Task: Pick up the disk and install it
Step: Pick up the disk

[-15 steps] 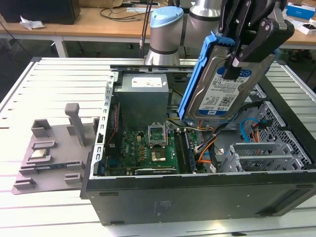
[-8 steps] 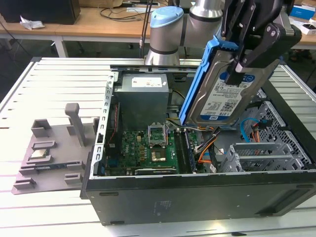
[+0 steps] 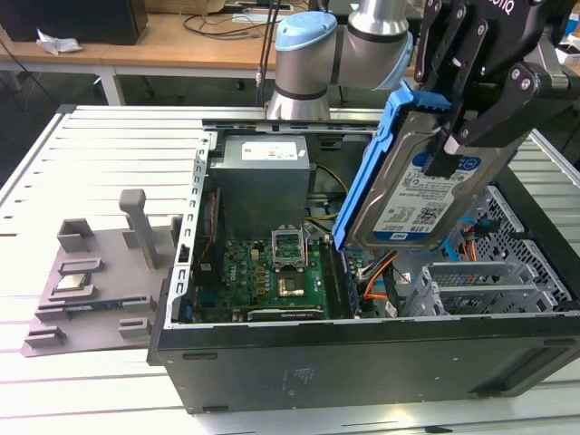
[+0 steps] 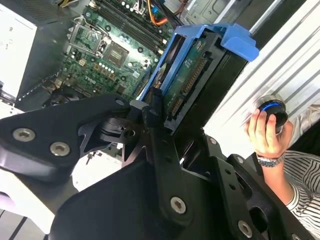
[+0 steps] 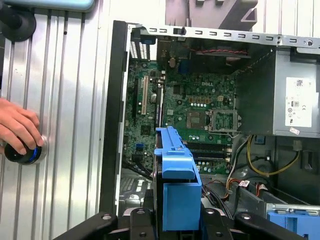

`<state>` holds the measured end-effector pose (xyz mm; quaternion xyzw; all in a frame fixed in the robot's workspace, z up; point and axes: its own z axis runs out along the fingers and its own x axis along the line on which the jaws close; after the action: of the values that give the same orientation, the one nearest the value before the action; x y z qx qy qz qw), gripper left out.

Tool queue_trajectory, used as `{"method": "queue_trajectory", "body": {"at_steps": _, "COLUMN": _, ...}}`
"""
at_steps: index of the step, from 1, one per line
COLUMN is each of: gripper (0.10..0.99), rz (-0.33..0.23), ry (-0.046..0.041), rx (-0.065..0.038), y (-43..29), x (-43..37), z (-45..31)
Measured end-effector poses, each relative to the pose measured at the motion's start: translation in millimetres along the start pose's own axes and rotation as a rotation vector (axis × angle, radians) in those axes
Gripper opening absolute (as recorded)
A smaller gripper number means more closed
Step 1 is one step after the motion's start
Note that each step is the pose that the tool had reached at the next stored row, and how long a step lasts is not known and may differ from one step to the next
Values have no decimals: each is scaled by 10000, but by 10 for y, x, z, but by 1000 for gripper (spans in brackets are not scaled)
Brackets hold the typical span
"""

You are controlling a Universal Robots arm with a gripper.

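The disk [image 3: 426, 195], a silver hard drive with a white-and-blue label in a blue plastic carrier, hangs tilted on edge above the open computer case [image 3: 362, 353]. My gripper [image 3: 449, 149] is shut on it from above, its black fingers clamping the drive's flat faces. The disk sits over the right part of the case, above the orange cables and next to the metal drive cage [image 3: 494, 281]. In the second wrist view the disk [image 4: 192, 85] shows its connector edge between the fingers [image 4: 150, 117]. In the first wrist view the blue carrier [image 5: 175, 180] stands over the motherboard [image 5: 200, 115].
The case holds a green motherboard [image 3: 272, 272] and a grey power supply [image 3: 263, 177]. A grey fixture tray [image 3: 91, 272] with a small silver chip [image 3: 77, 288] lies at the exterior view's left. A person's hand [image 5: 20, 132] rests on a round knob on the slatted table.
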<state>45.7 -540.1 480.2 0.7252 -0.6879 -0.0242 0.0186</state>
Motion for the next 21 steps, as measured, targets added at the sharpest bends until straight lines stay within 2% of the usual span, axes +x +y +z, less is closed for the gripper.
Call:
{"method": "queue_trajectory", "body": {"at_steps": 6, "gripper": 361, "rz": 0, "ry": 0, "rx": 0, "y": 6, "x": 105, "z": 0}}
{"method": "queue_trajectory", "body": {"at_steps": 10, "gripper": 361, "rz": 0, "ry": 0, "rx": 1, "y": 12, "x": 219, "z": -1}}
{"method": "queue_trajectory", "body": {"at_steps": 21, "gripper": 361, "rz": 0, "ry": 0, "rx": 0, "y": 22, "x": 404, "z": -2}}
